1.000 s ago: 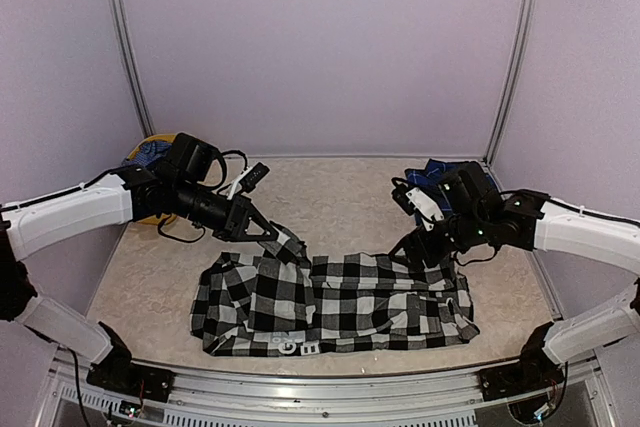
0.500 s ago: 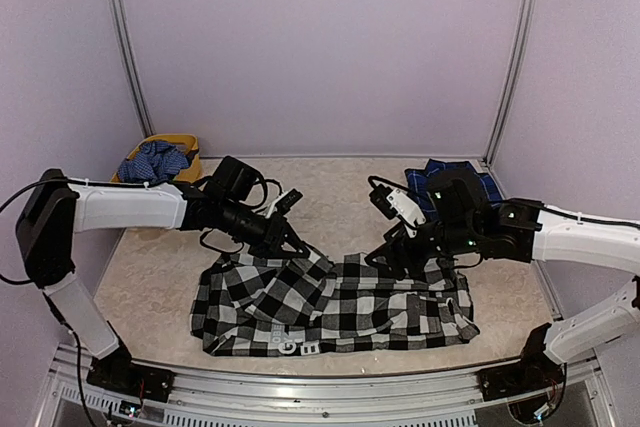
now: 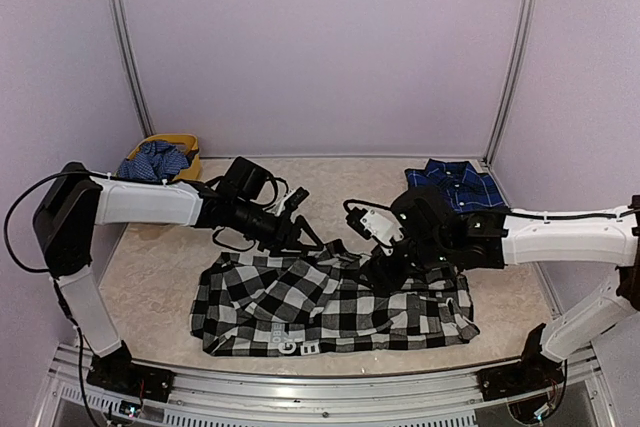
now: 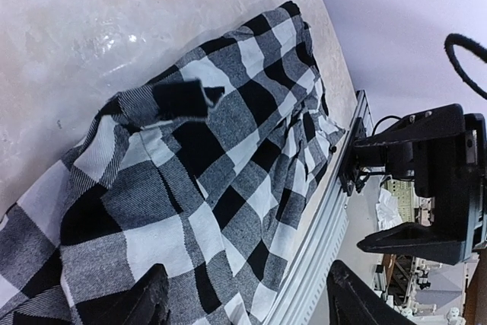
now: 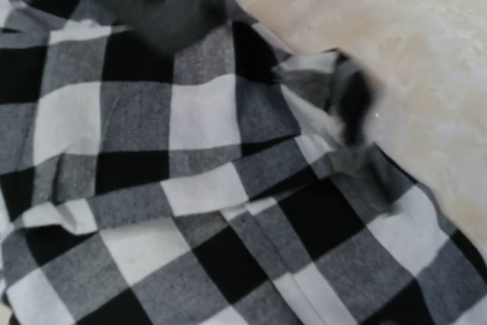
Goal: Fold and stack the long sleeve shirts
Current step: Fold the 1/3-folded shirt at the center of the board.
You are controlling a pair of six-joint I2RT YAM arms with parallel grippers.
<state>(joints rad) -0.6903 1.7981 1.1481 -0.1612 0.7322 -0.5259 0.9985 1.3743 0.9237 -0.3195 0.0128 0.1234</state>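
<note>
The black-and-white check shirt [image 3: 330, 307] lies crumpled along the front of the table, with white lettering near its front hem. It fills much of the left wrist view [image 4: 190, 188] and the right wrist view [image 5: 190, 188]. The navy plaid shirt [image 3: 455, 182] lies flat at the back right. My left gripper [image 3: 315, 240] hangs over the check shirt's back edge. Its fingers [image 4: 148, 298] are spread wide with nothing pinched between them. My right gripper [image 3: 378, 269] hovers low over the shirt's middle. No cloth is bunched under it, and its fingers stay out of its own view.
A yellow basket [image 3: 185, 144] holding a blue checked cloth [image 3: 152, 160] stands at the back left. A metal rail [image 3: 320, 387] runs along the table's front edge, also in the left wrist view [image 4: 323, 218]. Walls close in the back and both sides.
My left gripper carried the shirt's back edge to the right, then opened and let it go. My right arm swept left over the shirt's middle.
</note>
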